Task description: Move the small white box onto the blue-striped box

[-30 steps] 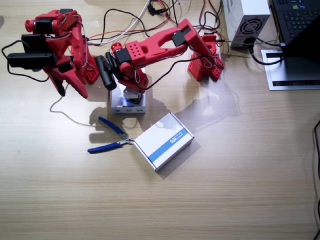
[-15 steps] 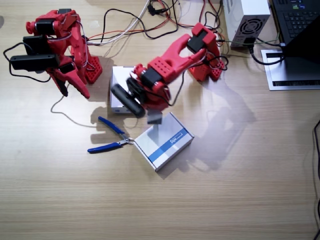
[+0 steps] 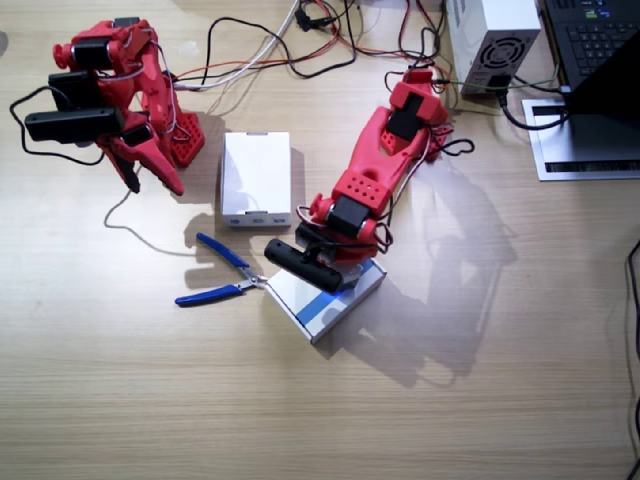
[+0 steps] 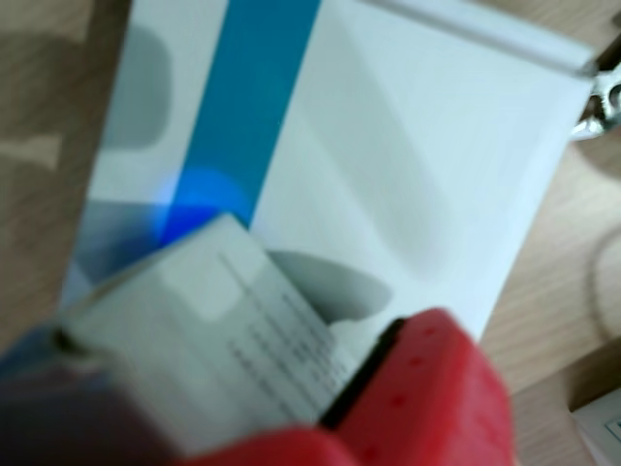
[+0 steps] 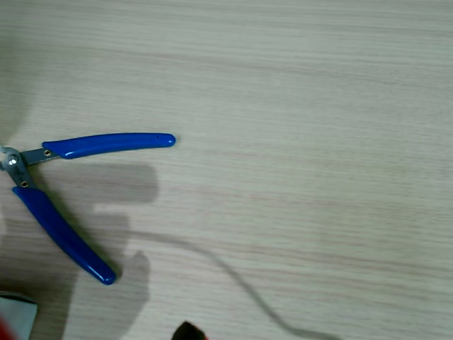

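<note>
The blue-striped box point(image 3: 312, 306) lies near the table's middle, its blue stripe point(image 4: 247, 107) filling a wrist view. My left gripper point(image 3: 335, 272) hangs low over that box, shut on the small white box point(image 4: 194, 330). This tiny carton with fine print sits between the red finger point(image 4: 437, 388) and the other jaw, over the stripe's end. Whether it touches the box below I cannot tell. In the fixed view the arm hides it. My right gripper point(image 3: 135, 178) rests at the far left, jaws apart, holding nothing.
A plain white flat box point(image 3: 256, 175) lies between the arms. Blue-handled pliers point(image 3: 225, 275) point(image 5: 64, 205) touch the striped box's left corner. Cables point(image 3: 270, 45), a white power supply point(image 3: 490, 35) and a laptop point(image 3: 590, 40) line the back edge.
The left arm has lifted the small white box off the plain white box and swung it forward and down over the blue-striped box. The right arm has not moved.
</note>
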You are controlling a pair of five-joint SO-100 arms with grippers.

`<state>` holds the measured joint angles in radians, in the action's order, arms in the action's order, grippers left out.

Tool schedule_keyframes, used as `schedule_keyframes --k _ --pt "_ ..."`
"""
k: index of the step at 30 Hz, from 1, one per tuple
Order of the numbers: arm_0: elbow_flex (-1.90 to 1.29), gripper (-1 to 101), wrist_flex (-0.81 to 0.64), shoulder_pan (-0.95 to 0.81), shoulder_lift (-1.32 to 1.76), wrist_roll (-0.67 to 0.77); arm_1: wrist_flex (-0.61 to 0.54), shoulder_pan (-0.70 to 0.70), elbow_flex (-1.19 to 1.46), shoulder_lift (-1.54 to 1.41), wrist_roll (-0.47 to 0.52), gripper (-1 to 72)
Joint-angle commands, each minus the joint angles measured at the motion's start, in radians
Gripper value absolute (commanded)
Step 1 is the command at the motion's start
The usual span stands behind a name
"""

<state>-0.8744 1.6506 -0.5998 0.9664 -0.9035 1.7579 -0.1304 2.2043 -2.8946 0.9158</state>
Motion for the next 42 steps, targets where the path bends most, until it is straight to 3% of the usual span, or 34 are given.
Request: schedule_keyframes --k 1,10,11,12,13,14,15,17,20,21,22,27,30,32,33,34,38,42 --pt "0.014 44 0.026 -0.057 0.095 0.009 0.000 -0.034 -0.063 -0.029 -0.011 64.6" --pt "-0.025 44 0.026 -0.048 0.545 0.000 -0.048 0.000 -0.150 0.032 -0.017 64.3" --pt "-0.041 44 0.025 -0.037 0.586 0.002 -0.106 0.057 -0.103 0.034 0.009 55.3" --pt "-0.069 37 0.025 -0.018 0.637 -0.003 -0.190 0.127 -0.031 0.037 0.034 35.8" --pt "-0.103 20 0.023 0.015 0.690 -0.012 -0.279 0.184 0.063 0.055 0.064 14.7" --pt "-0.160 0 0.015 0.064 0.753 -0.025 -0.354 0.236 0.150 0.089 0.107 4.1" --pt "-0.249 0 -0.002 0.130 0.825 -0.025 -0.417 0.278 0.244 0.114 0.167 1.4" --pt "-0.592 0 -0.179 0.285 1.022 -0.060 -0.476 0.304 0.387 0.107 0.245 0.2" --pt "-1.101 0 -0.426 0.448 1.197 -0.137 -0.468 0.284 0.552 0.015 0.310 0.2" --pt "-1.250 0 -0.522 0.492 1.233 -0.153 -0.437 0.272 0.618 -0.075 0.322 0.2" --pt "-1.374 0 -0.604 0.526 1.246 -0.167 -0.325 0.278 0.630 -0.222 0.339 0.2" --pt "-1.724 0 -0.871 0.569 1.233 -0.179 -0.301 0.212 0.647 -0.270 0.336 0.1" --pt "-1.827 0 -0.887 0.586 1.336 -0.236 -0.298 0.141 0.647 -0.270 0.357 0.1" --pt "-2.005 0 -0.893 0.607 1.632 -0.341 -0.295 0.133 0.647 -0.272 0.394 0.1" --pt "-2.132 0 -0.828 0.621 1.914 -0.417 -0.299 0.123 0.647 -0.272 0.417 0.1" --pt "-2.164 0 -0.581 0.632 2.230 -0.515 -0.299 0.124 0.647 -0.272 0.437 0.1" --pt "-2.164 0 -0.486 0.640 2.306 -0.626 -0.285 0.094 0.647 -0.272 0.449 0.2" --pt "-2.164 0 -0.436 0.580 2.306 -0.563 -0.285 0.094 0.647 -0.272 0.453 0.5"
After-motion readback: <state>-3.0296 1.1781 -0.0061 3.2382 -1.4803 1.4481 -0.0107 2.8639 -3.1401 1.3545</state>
